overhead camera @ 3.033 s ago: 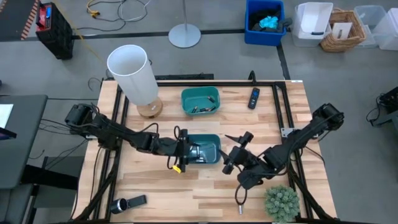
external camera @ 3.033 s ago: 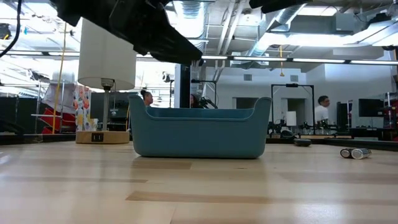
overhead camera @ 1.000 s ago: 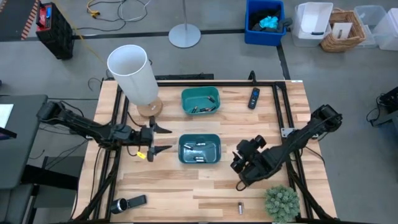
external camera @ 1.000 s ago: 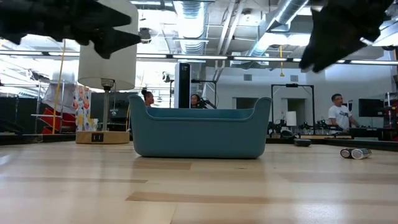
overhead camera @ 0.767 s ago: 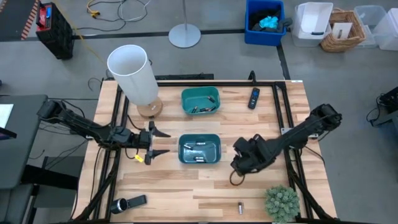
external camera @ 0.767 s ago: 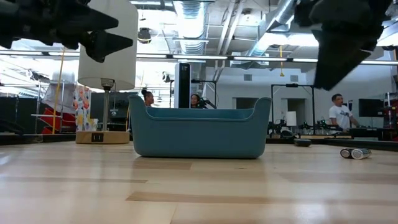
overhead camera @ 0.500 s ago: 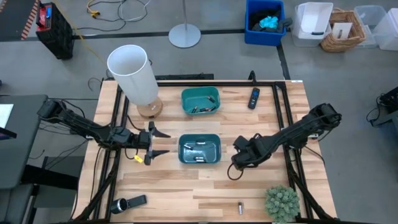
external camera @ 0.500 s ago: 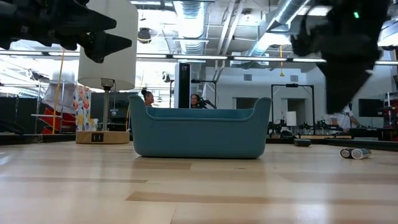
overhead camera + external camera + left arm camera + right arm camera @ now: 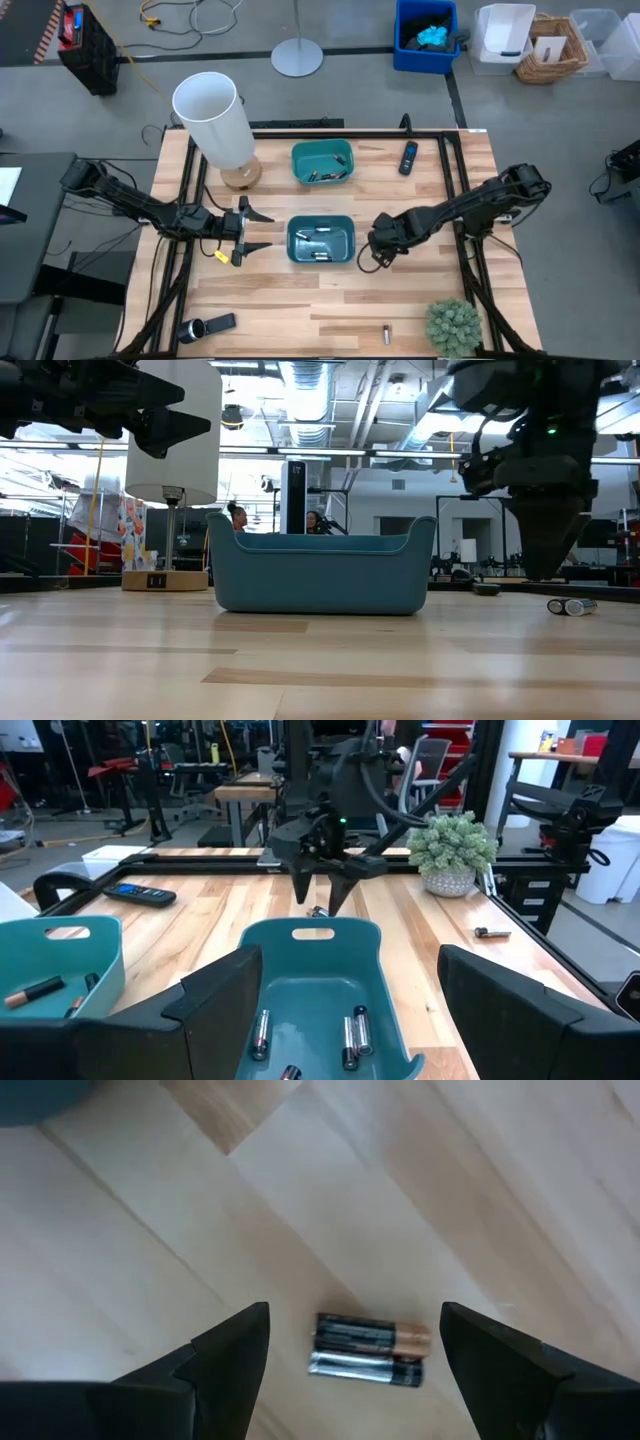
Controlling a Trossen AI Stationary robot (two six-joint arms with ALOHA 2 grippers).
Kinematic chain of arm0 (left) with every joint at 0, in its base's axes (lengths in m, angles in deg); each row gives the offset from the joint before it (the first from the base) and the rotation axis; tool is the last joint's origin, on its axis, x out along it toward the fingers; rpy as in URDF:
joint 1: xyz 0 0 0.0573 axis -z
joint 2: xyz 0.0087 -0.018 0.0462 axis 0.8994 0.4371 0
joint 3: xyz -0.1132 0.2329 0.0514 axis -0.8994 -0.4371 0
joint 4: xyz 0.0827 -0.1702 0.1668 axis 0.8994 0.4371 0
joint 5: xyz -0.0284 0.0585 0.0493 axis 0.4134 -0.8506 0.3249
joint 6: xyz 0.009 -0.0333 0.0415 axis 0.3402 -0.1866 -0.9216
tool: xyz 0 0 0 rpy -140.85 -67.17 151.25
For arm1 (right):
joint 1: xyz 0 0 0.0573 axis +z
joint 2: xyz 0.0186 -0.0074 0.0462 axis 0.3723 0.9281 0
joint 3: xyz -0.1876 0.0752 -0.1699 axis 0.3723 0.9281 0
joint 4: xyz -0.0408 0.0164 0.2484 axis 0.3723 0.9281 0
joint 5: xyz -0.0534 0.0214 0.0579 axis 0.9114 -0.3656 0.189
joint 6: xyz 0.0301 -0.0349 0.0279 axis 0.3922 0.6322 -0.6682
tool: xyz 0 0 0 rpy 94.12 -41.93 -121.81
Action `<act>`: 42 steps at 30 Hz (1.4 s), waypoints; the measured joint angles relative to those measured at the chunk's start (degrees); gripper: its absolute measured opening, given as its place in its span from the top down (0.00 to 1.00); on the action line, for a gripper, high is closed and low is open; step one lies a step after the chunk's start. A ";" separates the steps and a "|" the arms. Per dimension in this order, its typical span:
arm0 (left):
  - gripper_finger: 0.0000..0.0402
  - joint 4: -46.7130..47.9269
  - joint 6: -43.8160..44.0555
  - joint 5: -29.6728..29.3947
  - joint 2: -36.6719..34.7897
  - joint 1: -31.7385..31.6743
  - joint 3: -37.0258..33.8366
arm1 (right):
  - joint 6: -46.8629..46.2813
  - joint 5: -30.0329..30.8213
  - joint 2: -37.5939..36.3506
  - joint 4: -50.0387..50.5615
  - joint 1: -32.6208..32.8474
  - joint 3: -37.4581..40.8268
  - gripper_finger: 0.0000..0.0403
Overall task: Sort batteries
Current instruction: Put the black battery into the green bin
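Observation:
Two batteries (image 9: 368,1348) lie side by side on the wood just right of the near teal bin (image 9: 320,255), also seen in the low view (image 9: 569,606). My right gripper (image 9: 355,1365) points down above them, open, one finger on either side and touching nothing (image 9: 545,555) (image 9: 374,256). My left gripper (image 9: 246,231) waits open left of that bin (image 9: 350,960). Several batteries (image 9: 350,1035) lie in the near bin, others (image 9: 325,174) in the far bin (image 9: 322,150). A lone battery (image 9: 386,333) lies near the near edge.
A white lamp (image 9: 215,118) stands at the far left. A black remote (image 9: 408,157) lies at the far right, a small plant (image 9: 452,326) stands at the near right corner, and a flashlight-like cylinder (image 9: 205,326) lies at the near left. Bare wood lies between the bins and the near edge.
My right gripper has moved a little to the right, still by the near bin's right side. It has tipped over until its fingers point down and has come lower, over the two batteries.

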 joint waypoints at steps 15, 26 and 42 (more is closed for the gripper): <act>0.27 -0.07 0.07 -0.01 0.00 0.00 0.02 | 3.40 -3.15 0.24 -1.47 -3.69 3.81 0.23; 0.27 0.13 -0.28 -0.01 0.00 0.00 0.01 | 2.68 -3.25 0.27 -4.29 -3.69 4.74 0.23; 0.27 1.39 -0.92 -0.34 0.04 0.00 0.02 | -7.94 -0.08 0.27 -1.24 -1.44 4.76 0.23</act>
